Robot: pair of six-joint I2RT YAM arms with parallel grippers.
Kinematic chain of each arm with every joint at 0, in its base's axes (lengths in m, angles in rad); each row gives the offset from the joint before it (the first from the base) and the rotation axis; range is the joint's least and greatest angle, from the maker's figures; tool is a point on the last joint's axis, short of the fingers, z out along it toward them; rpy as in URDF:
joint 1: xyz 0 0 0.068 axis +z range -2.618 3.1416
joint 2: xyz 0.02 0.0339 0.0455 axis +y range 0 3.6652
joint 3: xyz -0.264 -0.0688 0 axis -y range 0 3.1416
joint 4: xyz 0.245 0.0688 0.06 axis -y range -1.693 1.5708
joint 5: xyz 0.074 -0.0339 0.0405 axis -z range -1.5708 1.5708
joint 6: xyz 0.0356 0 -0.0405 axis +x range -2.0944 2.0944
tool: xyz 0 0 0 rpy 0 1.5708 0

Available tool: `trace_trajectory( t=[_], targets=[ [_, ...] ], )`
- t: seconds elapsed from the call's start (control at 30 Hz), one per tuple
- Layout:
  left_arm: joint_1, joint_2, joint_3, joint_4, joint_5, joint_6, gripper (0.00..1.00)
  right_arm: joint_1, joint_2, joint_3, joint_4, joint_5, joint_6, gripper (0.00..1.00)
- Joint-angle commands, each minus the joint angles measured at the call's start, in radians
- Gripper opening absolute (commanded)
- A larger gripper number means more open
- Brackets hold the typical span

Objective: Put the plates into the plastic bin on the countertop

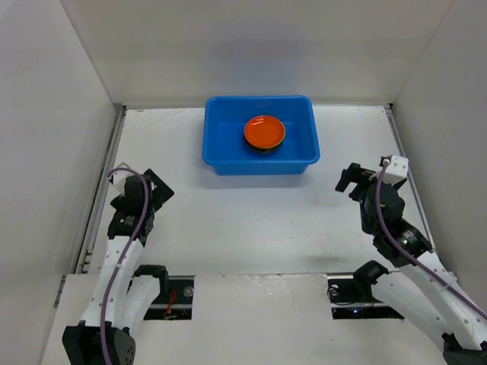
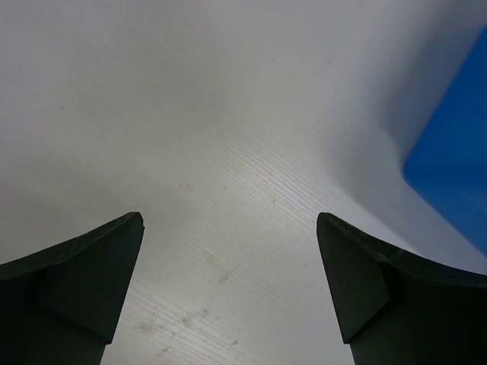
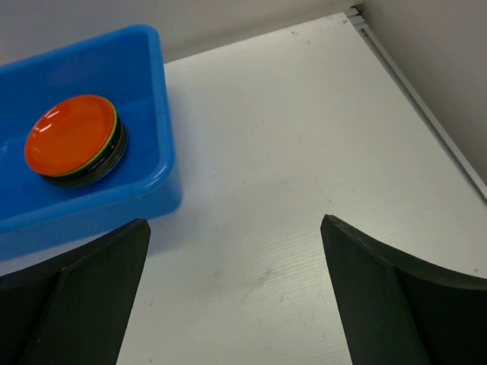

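Right gripper (image 3: 234,222) — nothing

No writing to read from here, blue bin (image 1: 259,164) unmarked, plates (image 1: 264,131) stacked inside it unlettered, white countertop (image 1: 251,228) around it plain, no labels, brands or numbers.

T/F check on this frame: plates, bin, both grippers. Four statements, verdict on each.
1. An orange plate tops the stack inside the blue bin. True.
2. The left gripper grips a plate. False: it is open and empty.
3. The bin touches the right wall. False: it stands mid-back on the countertop, apart from both side walls.
4. The right gripper is open. True.
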Motion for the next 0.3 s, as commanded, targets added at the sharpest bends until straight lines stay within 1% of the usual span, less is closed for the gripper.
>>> trace_trajectory(
  t=[0.0,0.17,0.27],
  targets=[
    [0.011,-0.025,-0.001,0.013,-0.032,0.013,1.00,0.009,-0.011,-0.005,0.028,-0.012,0.012,1.00],
    [0.020,-0.018,-0.006,0.022,-0.034,0.018,1.00,0.018,-0.015,-0.008,0.023,-0.012,0.004,1.00],
    [0.021,-0.042,-0.006,0.032,-0.047,0.024,1.00,0.021,-0.038,-0.023,0.029,-0.009,0.004,1.00]
  ],
)
